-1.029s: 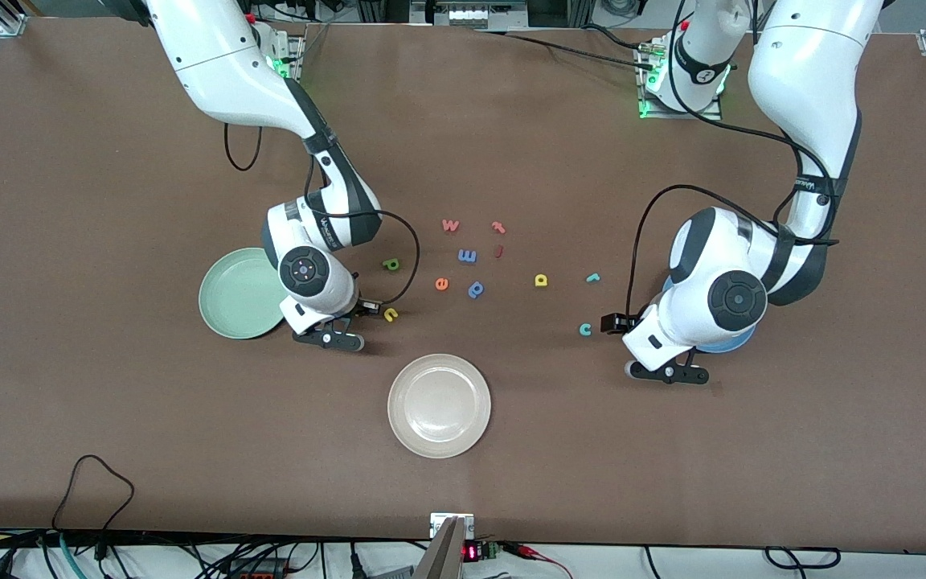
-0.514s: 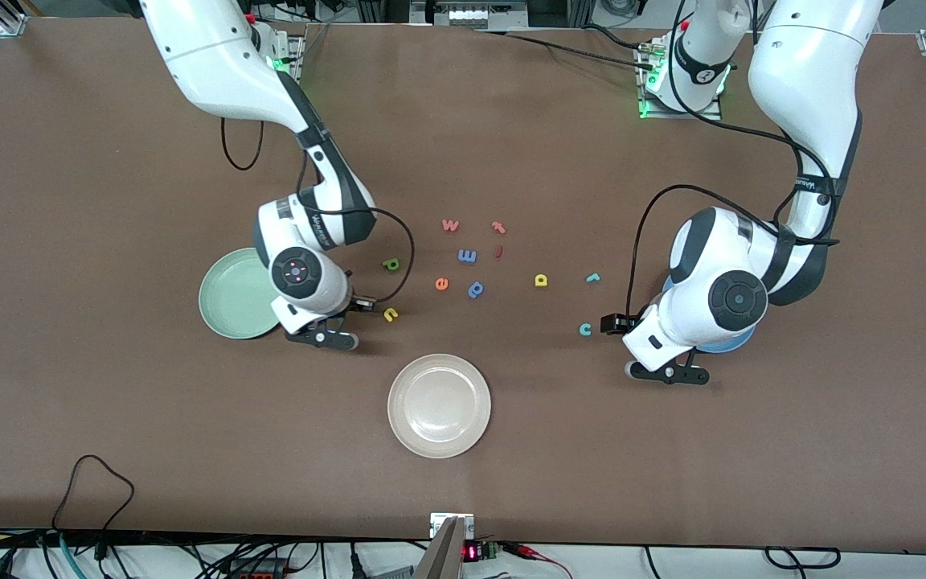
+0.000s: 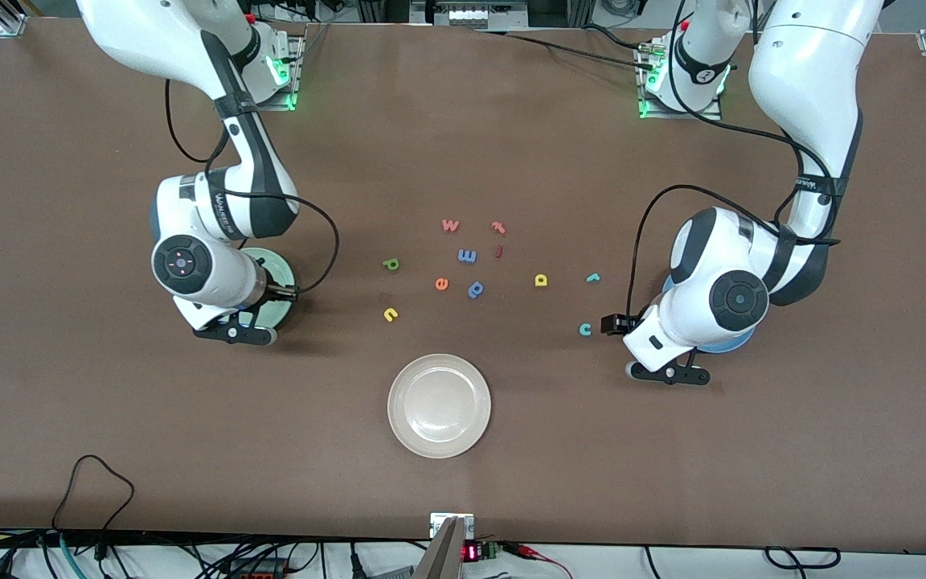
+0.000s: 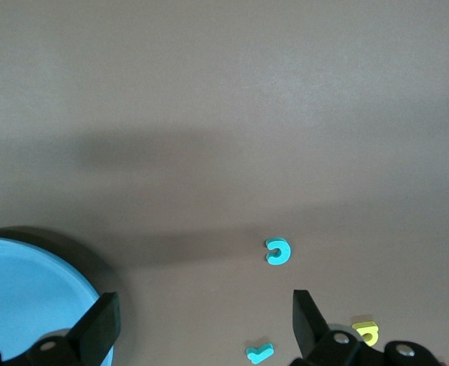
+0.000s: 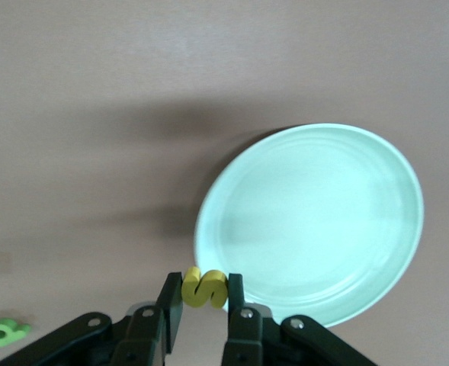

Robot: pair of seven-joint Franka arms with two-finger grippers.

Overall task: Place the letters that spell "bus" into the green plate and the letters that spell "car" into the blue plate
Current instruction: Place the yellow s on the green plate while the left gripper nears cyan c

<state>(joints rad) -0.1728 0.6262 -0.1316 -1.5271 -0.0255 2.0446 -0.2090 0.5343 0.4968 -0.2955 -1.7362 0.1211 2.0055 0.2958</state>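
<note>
Bench: brown, flat, carrying three plates and a scatter of small foam letters.

Green plate: pale mint, toward the right arm's end of the bench, largely covered by the right arm in the front view; nothing lies in it.

Right end effector: over the rim of the green plate, fingers clamped on the yellow s, which stands between the two pads clear of the plate.

Yellow u: on the bench, between the green plate and the cream plate, apart from both.

Green b/p letter: on the bench, farther from the front camera than the yellow u, near the middle cluster.

Middle cluster: red w, two more red letters, blue m, orange e, blue b/p letter; all lie loose on the bench, well apart from the plates.

Yellow a: on the bench toward the left arm's end.

Teal r: just beside the yellow a, nearer the left arm.

Teal c: on the bench, near the blue plate.

Blue plate: mostly hidden under the left arm in the front view; the part that shows is bare.

Left end effector: waits over the bench between the blue plate and the teal c, fingers spread wide, holding nothing.
</note>
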